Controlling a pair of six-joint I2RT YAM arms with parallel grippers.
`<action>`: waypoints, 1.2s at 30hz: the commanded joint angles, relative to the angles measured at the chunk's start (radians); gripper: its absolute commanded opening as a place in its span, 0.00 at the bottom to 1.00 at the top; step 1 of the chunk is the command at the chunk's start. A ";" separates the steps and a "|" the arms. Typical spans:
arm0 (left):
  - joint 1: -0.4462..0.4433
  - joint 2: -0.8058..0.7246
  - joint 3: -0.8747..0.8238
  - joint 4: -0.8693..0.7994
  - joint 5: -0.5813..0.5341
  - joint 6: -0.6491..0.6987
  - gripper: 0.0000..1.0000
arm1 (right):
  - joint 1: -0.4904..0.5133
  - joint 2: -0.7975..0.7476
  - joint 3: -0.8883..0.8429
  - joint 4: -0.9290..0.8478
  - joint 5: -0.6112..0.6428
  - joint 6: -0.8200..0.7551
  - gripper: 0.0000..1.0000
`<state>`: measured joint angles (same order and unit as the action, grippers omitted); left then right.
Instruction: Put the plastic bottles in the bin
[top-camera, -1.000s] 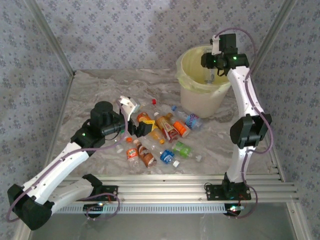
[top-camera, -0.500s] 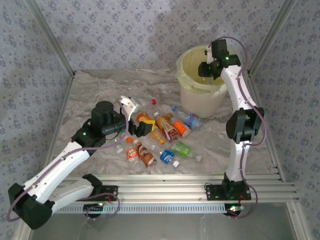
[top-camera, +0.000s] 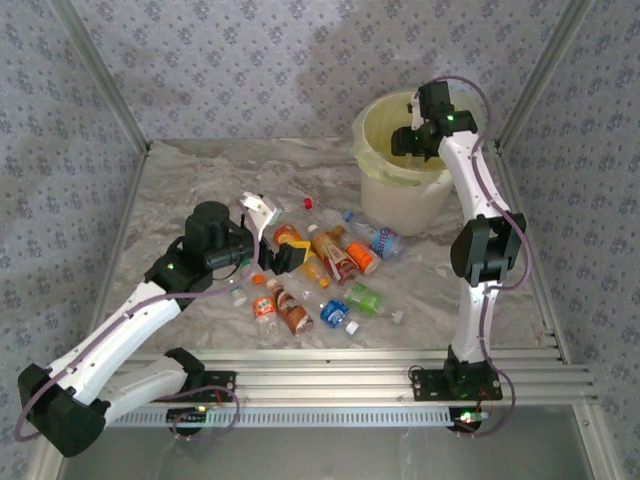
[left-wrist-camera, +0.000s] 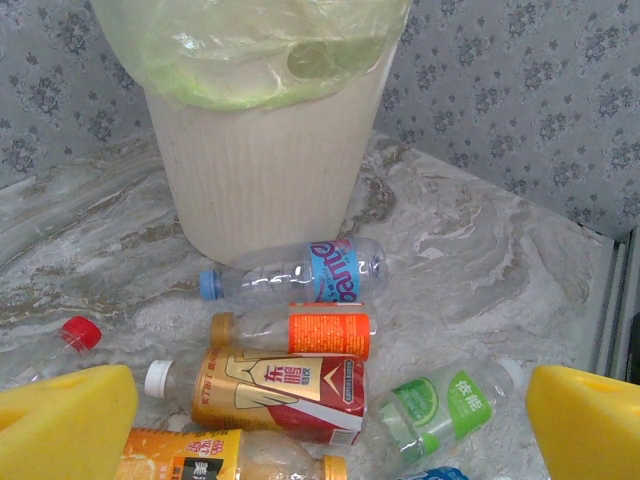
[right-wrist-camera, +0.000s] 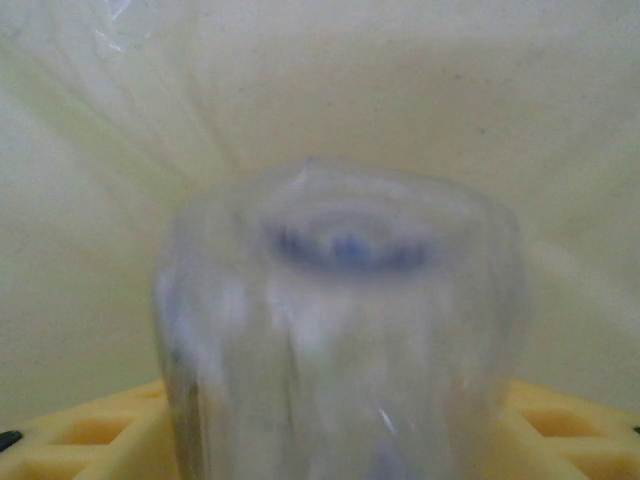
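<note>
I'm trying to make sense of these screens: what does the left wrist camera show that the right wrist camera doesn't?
Left wrist camera: the bin's ribbed outside, and bottles lying on the marbled table, among them a blue-labelled bottle and a green-labelled bottle. Right wrist camera: one blurred clear bottle close up, against the bag's inside. Both: the bin's yellowish bag and yellow fingers at the bottom corners.
</note>
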<state>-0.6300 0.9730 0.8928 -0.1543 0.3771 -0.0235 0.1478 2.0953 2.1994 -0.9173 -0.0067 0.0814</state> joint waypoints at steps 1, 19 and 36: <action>0.004 0.000 0.028 0.007 0.011 0.007 1.00 | 0.005 -0.029 0.005 -0.020 0.027 0.003 0.66; 0.005 -0.018 0.038 -0.012 0.024 0.012 1.00 | 0.021 -0.249 -0.014 0.014 0.091 0.015 0.66; 0.003 -0.025 0.096 -0.168 0.159 0.139 1.00 | 0.288 -0.754 -0.510 0.013 0.133 -0.001 0.65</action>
<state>-0.6300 0.9657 0.9424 -0.2676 0.4679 0.0593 0.3859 1.4052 1.7702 -0.8688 0.1104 0.0856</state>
